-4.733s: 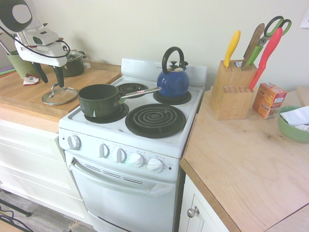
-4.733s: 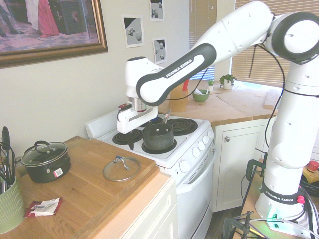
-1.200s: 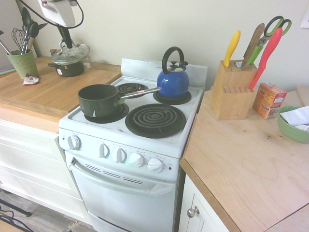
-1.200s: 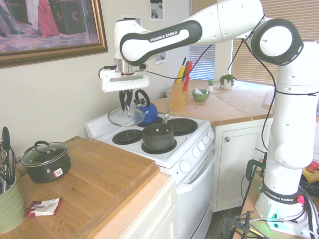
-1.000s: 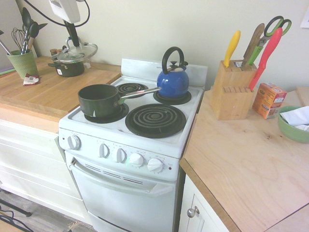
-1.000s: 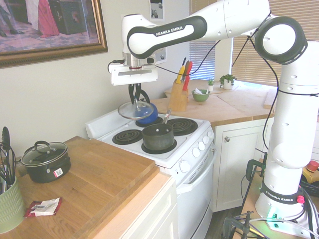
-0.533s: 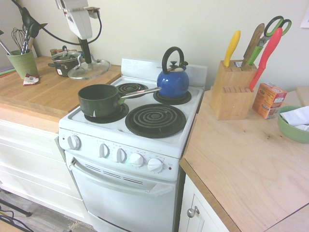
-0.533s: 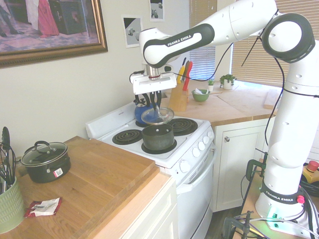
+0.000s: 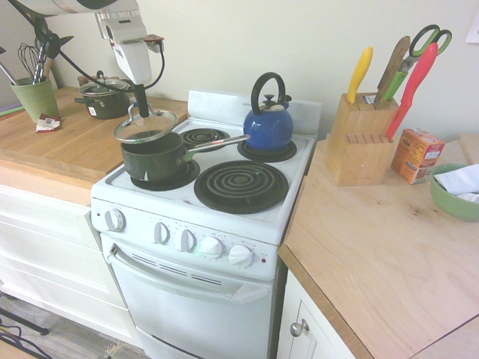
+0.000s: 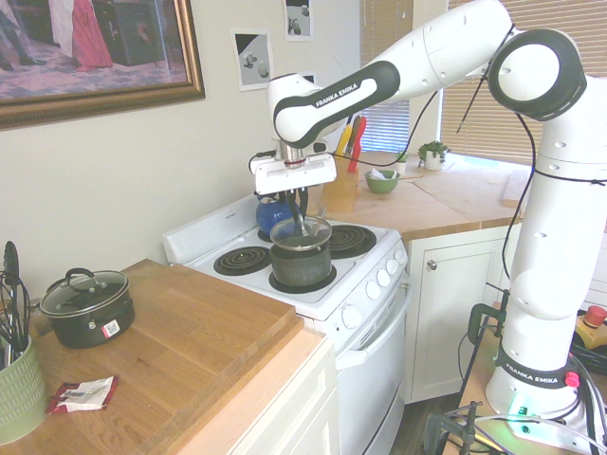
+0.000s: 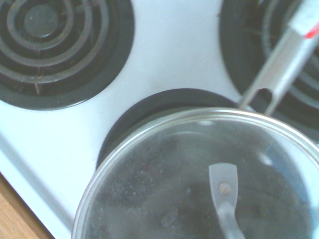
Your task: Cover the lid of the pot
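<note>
At the stove's (image 9: 296, 191) front left corner: lid (image 9: 146, 126) hung just above pot (image 9: 153, 158), level for seating. Gripper (image 9: 140, 110) clamped on lid handle (pointing down), so only lowering left, probably.

A white stove (image 9: 288, 196) is standing between two wooden counters. The dark green pot (image 9: 153, 159) is sitting on the front burner nearest the left counter (image 9: 67, 146). A blue kettle (image 9: 268, 126) is sitting on a back burner. The other two burners are showing their black coils.

On the left counter, a squat black pot (image 9: 105, 99) with its own lid is sitting near the wall, beside a green cup of cooking tools (image 9: 33, 93) and a small red and white packet (image 9: 47, 123).

On the right counter (image 9: 374, 247), a wooden knife block (image 9: 359, 138) is standing by the wall, with an orange box (image 9: 416, 154) and a green bowl (image 9: 451, 196) next to it.
</note>
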Available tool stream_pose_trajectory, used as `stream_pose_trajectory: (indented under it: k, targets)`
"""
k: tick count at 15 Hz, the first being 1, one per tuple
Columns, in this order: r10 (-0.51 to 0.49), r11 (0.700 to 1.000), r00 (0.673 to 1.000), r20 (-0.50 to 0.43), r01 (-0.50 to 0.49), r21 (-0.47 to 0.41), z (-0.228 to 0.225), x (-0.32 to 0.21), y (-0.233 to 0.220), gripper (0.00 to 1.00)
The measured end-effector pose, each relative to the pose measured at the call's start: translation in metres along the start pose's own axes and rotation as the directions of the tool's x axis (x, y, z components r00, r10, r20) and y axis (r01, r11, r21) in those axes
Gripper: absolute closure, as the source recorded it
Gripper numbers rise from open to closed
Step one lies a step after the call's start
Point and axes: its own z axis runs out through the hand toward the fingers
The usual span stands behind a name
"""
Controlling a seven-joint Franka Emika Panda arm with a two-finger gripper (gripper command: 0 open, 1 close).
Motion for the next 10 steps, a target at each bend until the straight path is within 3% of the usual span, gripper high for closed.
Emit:
stream_pose_trajectory:
  k: [10]
  targets:
    - [0.018,0.999,1.000,0.002,-0.018,-0.029,0.022,0.008,-0.012,1.00]
